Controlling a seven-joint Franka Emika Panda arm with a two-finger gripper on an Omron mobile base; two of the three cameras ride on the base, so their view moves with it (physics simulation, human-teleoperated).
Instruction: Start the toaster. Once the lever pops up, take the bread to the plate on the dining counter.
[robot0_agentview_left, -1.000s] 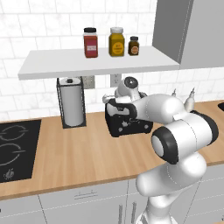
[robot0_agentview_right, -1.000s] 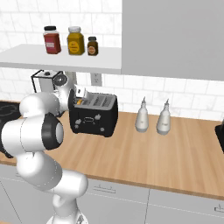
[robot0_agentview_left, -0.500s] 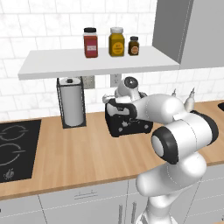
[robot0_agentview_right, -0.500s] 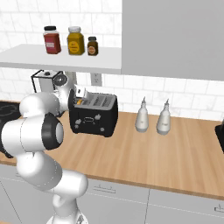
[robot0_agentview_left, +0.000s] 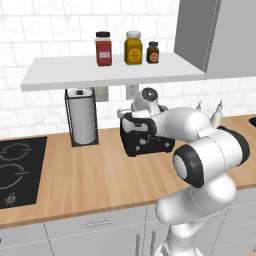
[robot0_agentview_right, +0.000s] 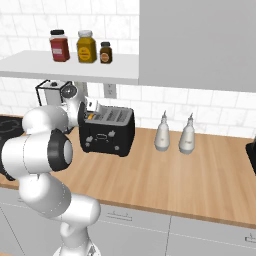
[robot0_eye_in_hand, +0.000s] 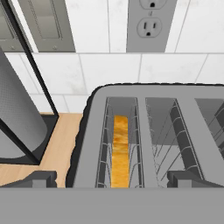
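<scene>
Your jaws stand wide open above the toaster. The bread sits edge-up in one slot. It looks light and crumbly; pinch its top crust gently.

A matt black toaster with grey metal wire slots is seen on a smooth light-wood worktop. Glossy white tiles cover the wall. Bread looks golden, rough-crusted.

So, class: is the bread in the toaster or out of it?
In. The bread stands on edge down inside a slot of the toaster, its orange crust between the wire guides.
</scene>
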